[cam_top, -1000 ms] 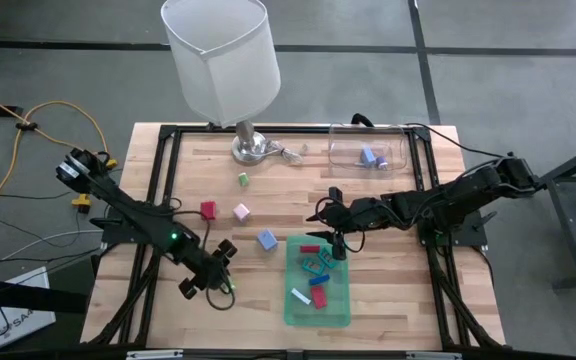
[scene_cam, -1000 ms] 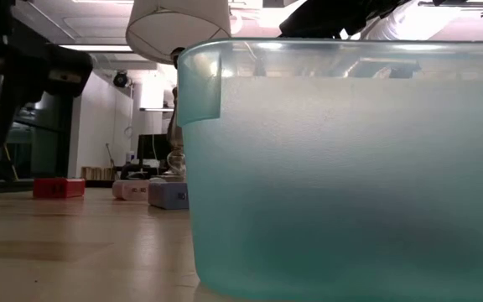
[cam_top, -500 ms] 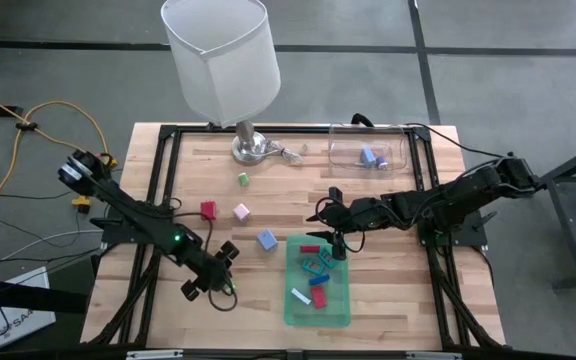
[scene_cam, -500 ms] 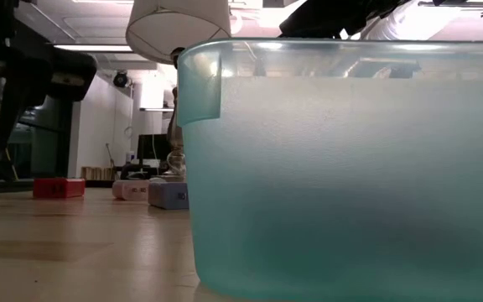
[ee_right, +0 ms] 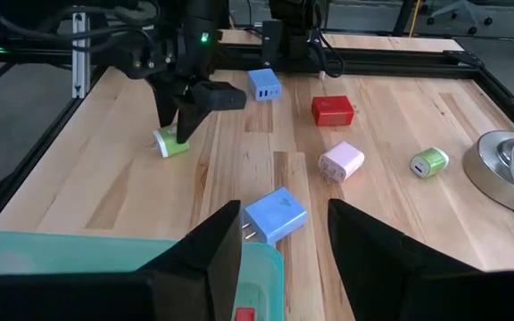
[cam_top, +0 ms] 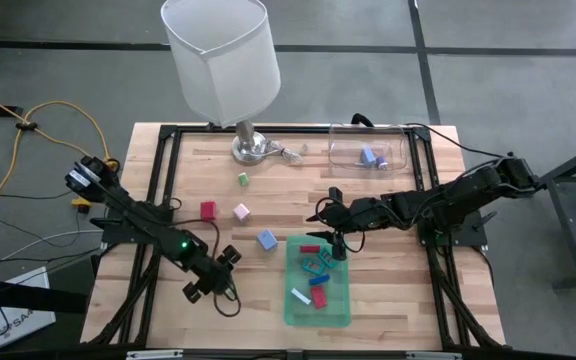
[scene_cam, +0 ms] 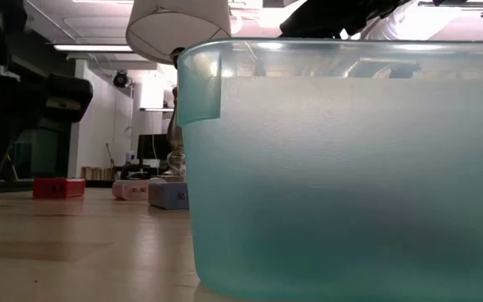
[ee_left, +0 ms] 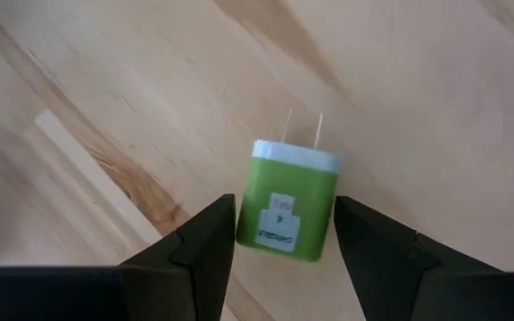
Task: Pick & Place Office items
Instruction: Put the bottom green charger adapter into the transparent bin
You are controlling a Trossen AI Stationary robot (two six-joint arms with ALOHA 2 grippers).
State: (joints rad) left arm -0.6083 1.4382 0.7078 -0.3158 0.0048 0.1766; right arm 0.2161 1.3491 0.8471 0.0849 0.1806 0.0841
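A green plug charger [ee_left: 288, 210] lies flat on the wood near the table's left front, prongs pointing away from my left gripper. My left gripper [ee_left: 286, 245] [cam_top: 211, 279] is open and points steeply down, one finger on either side of the charger; whether they touch it I cannot tell. Red [cam_top: 208, 210], pink [cam_top: 241, 212], blue [cam_top: 266, 240] and small green [cam_top: 243, 179] items lie mid-table. My right gripper [cam_top: 320, 214] [ee_right: 279, 254] hovers open and empty by the far left corner of the green tray [cam_top: 289, 290], which holds several items.
A lamp with a white shade [cam_top: 223, 55] and a metal base [cam_top: 253, 148] stands at the back. A clear container [cam_top: 368, 155] at the back right holds a bluish item. Another blue charger [ee_right: 264, 83] lies by the left arm. Black frame rails [cam_top: 164, 180] run along the table's sides.
My left gripper has come down toward the green charger and slightly toward the table's near edge, with its fingers as wide apart as before. In the low view only a sliver of the charger shows at the left edge. The right arm and the items have stayed put.
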